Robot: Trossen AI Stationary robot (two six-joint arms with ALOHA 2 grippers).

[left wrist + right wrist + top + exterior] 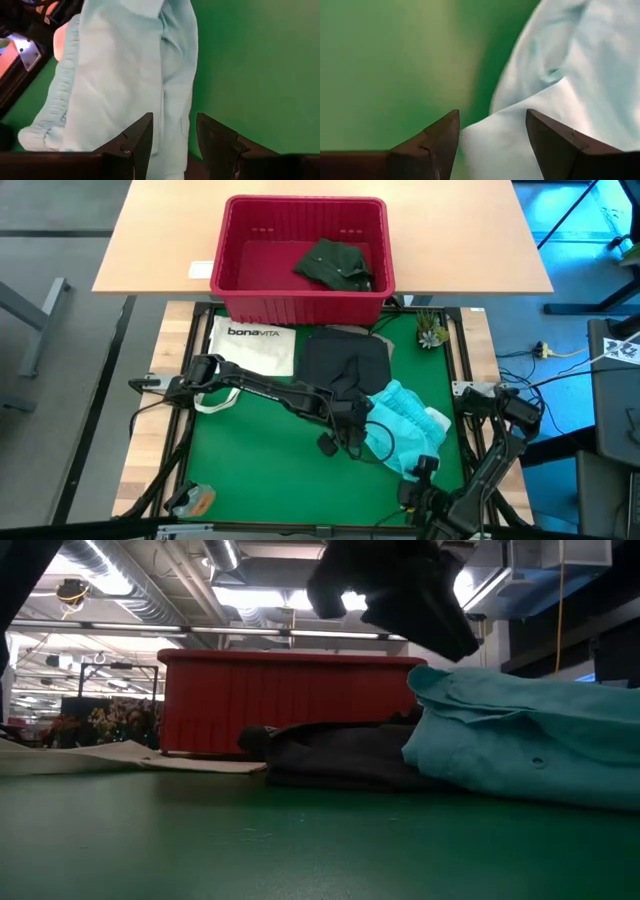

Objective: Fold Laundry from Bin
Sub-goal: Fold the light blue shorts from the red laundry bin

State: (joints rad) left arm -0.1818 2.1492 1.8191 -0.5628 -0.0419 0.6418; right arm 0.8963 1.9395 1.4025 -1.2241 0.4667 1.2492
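The light turquoise garment (408,423) lies bunched on the green mat, right of centre, and shows in the low view (520,740). A dark grey garment (345,360) lies flat beside it, toward the bin. The red bin (232,280) stands at the far edge with a dark green garment (335,263) inside. My left gripper (174,135) is open and points down over the turquoise garment's left edge (172,100). My right gripper (492,135) is open over the garment's near edge (510,140). Neither visibly touches the cloth.
A white "bonaVITA" tote bag (250,345) lies flat at the mat's far left. A small green plant (432,332) stands at the far right corner. An orange object (195,500) sits at the near left corner. Bare green mat (260,470) stretches along the near left.
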